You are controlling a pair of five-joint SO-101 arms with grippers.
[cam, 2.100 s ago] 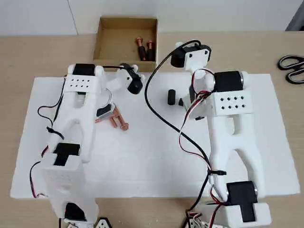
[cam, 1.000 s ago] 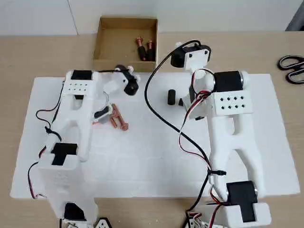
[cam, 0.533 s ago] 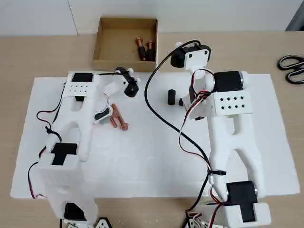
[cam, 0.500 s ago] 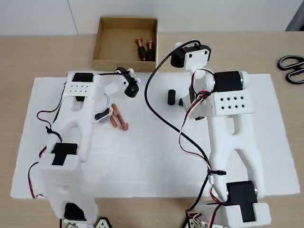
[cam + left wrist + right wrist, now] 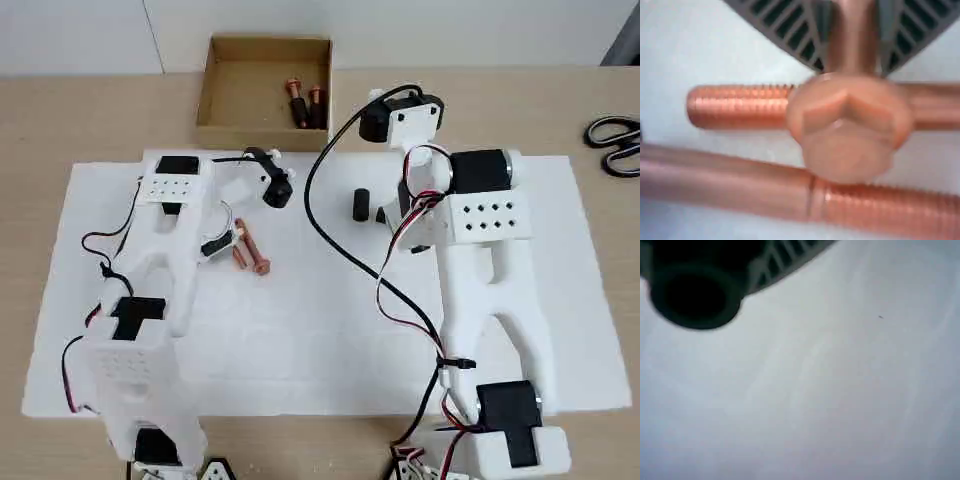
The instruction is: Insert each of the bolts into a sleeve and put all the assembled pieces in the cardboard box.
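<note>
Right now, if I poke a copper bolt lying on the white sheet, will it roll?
Probably a bit: the bolt has a round shank, but its wider hex head would likely swing it in a curve. It looks metal, so likely stiff and heavyish.

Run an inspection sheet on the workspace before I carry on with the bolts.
Surface: white sheet lying flat on a wooden table.
Job's things: cardboard box holds two assembled pieces; two loose bolts lie on the sheet at the left gripper; a spare sleeve lies on its side near the right gripper.
Clutter: scissors on the table, off the sheet on the right arm's side.
Grippers: left gripper, fingers shut on a bolt; right gripper holds a black sleeve low over the sheet.
Cables: black cable loops across the sheet between the arms, apart from the parts.
Surroundings: white wall behind the table; nothing else seen.
</note>
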